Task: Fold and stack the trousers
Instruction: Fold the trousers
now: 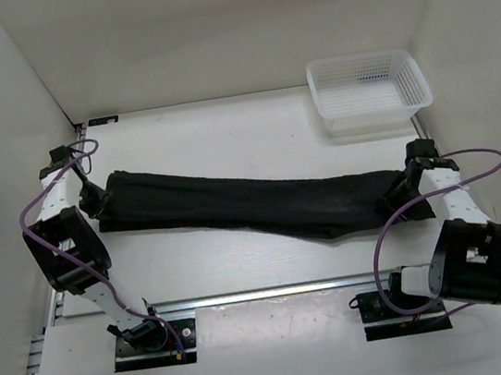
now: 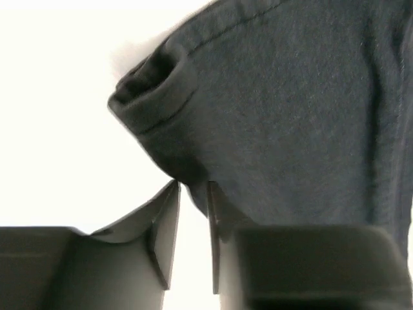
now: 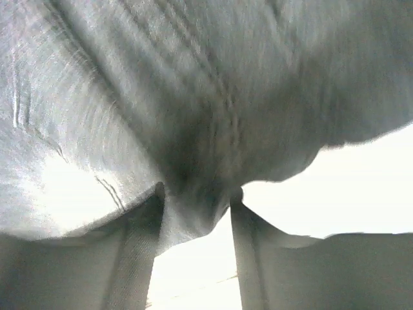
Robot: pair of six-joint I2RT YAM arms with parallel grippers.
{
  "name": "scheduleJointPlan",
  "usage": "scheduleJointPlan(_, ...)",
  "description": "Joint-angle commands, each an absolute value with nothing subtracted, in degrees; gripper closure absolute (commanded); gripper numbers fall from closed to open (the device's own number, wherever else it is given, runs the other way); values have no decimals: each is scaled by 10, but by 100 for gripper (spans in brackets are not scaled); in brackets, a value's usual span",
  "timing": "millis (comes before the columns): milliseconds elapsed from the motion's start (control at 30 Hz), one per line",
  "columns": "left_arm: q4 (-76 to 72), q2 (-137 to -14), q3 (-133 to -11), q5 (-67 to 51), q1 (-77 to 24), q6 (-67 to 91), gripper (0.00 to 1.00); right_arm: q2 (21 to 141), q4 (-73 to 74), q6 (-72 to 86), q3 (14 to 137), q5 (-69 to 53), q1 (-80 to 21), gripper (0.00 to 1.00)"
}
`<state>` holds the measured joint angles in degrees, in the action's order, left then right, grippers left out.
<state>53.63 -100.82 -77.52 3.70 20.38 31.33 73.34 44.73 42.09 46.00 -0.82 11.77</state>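
White table (image 1: 224,135), walled in white at left, back and right, with one metal rail (image 1: 274,289) along the near edge. Counted on it: two arms, two grippers, one pair of trousers, one basket.

Far left of the top view: left arm (image 1: 63,246), its left gripper (image 1: 96,204) down at the left end of the cloth, close to the left wall with little room between. From the wrist camera: two fingers (image 2: 164,232) set a narrow slit apart, tips touching the cloth's edge just below a stitched hem (image 2: 151,90). Pinching or merely touching: cannot tell.

Centre: black trousers (image 1: 252,201) laid flat in one long band, running from middle left down to lower right, one gripper at each end. Wide bare table behind the band, and a narrower open strip in front, up to the rail.

Upper right: white mesh basket (image 1: 373,116), against the right wall near the back corner, apart from the cloth.

Right: right arm (image 1: 465,251), its right gripper (image 1: 399,193) on the band's wider end, below the basket. Jaws spread, released. Cloth sagging between the two finger blades, lying against one, with a bright gap beside the other.
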Motion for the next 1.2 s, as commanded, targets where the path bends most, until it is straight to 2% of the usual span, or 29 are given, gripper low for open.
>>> scheduleJointPlan(0,502,-989,-773,48,211,292,61,722,448,396,457,41,124,47)
scheduleJointPlan(33,502,-989,-773,36,211,292,48,722,448,390,457,33,124,45)
scheduleJointPlan(100,502,-983,-778,36,211,292,20,698,448,390,457,21,124,28)
scheduleJointPlan(133,502,-978,-787,36,211,292,0,688,448,390,462,21,124,20)
scheduleJointPlan(167,517,-978,-793,36,211,287,0,680,455,385,469,21,124,17)
scheduleJointPlan(333,542,-959,-815,61,237,287,0,643,497,379,504,33,124,15)
scheduleJointPlan(367,542,-954,-815,61,237,287,11,633,504,374,504,33,124,15)
scheduleJointPlan(400,542,-954,-809,61,244,297,29,628,504,374,512,33,124,15)
scheduleJointPlan(433,542,-954,-803,55,244,297,60,628,509,374,522,23,124,15)
scheduleJointPlan(467,534,-962,-797,46,250,297,82,620,509,374,528,16,124,15)
scheduleJointPlan(500,529,-968,-785,24,250,302,88,614,515,374,535,10,124,15)
scheduleJointPlan(533,521,-974,-785,14,250,302,82,614,515,374,543,4,124,15)
scheduleJointPlan(567,515,-990,-780,7,250,302,68,614,520,374,560,-2,124,15)
scheduleJointPlan(600,510,-998,-780,2,250,308,52,614,520,374,568,-2,124,15)
scheduleJointPlan(633,510,-1006,-785,2,250,308,22,614,526,368,574,-2,124,15)
scheduleJointPlan(667,510,-1018,-792,7,250,314,8,614,531,368,581,-2,124,15)
scheduleJointPlan(700,510,-1018,-792,18,250,314,0,614,531,368,592,-2,124,15)
scheduleJointPlan(900,505,-1054,-786,51,250,314,0,620,537,373,592,-2,124,15)
scheduleJointPlan(1167,479,-1140,-791,6,250,339,0,609,537,385,580,-13,124,15)
